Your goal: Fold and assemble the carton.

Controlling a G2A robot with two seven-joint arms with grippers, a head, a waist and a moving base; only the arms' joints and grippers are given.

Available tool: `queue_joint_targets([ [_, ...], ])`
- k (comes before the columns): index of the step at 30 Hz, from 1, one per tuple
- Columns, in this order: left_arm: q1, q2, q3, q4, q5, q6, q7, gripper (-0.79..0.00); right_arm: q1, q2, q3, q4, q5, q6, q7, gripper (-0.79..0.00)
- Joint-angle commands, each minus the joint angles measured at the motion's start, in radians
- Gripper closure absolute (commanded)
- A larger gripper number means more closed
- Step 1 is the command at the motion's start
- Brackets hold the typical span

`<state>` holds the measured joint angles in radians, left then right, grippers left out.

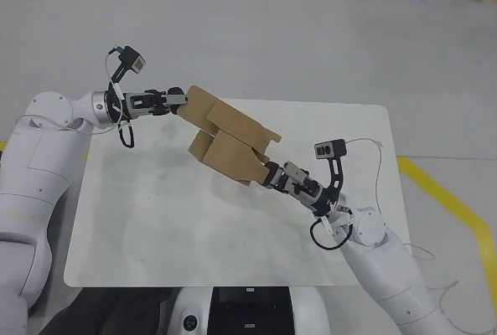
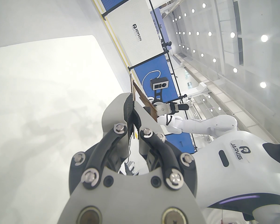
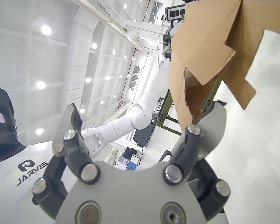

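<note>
A brown carton (image 1: 230,141) hangs above the back middle of the white table (image 1: 189,243), partly unfolded, with loose flaps sticking out at its far side. My left gripper (image 1: 178,99) is shut on the carton's left edge. In the left wrist view that gripper (image 2: 131,108) pinches a thin cardboard edge (image 2: 143,100). My right gripper (image 1: 269,174) is at the carton's near right end. In the right wrist view it (image 3: 144,107) stands wide open. One of its fingers (image 3: 212,120) lies against the carton (image 3: 200,47), which has a torn edge there.
The table's bare surface spreads in front of and beneath the carton. Its right edge (image 1: 396,184) is close to my right arm. A yellow floor line (image 1: 449,197) runs beyond that edge.
</note>
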<state>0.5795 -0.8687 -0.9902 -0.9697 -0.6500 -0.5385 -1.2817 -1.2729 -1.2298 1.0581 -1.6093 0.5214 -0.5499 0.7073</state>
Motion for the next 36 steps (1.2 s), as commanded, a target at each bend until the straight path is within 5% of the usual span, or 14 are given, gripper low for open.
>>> queue_joint_targets([
  [1, 0.000, 0.000, 0.000, 0.000, 0.000, 0.000, 0.000, 0.000, -0.001, -0.001, 0.000, -0.010, 0.001, 0.003, 0.002, -0.785],
  [36, 0.000, 0.000, 0.000, 0.000, 0.000, 0.000, 0.000, 0.000, 0.002, -0.012, 0.011, -0.075, 0.001, 0.026, -0.002, -0.785],
])
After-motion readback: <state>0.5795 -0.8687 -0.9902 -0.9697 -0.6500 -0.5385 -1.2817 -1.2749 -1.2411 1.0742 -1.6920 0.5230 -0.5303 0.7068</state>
